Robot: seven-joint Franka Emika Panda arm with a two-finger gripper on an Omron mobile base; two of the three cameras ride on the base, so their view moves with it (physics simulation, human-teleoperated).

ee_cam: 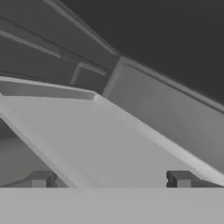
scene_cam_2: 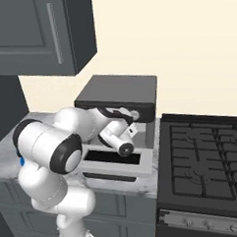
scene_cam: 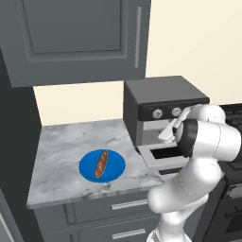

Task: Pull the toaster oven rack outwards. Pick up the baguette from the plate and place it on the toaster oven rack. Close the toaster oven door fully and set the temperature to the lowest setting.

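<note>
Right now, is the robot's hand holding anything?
No. The gripper is open, its fingertips apart just above the toaster oven rack. The baguette lies on the plate.

The arm's hand reaches into the front of the toaster oven, fingers hidden behind the wrist. Below the hand, the toaster oven door lies dropped open. Well off to its left, the baguette rests on the plate, on the marble counter.
</note>
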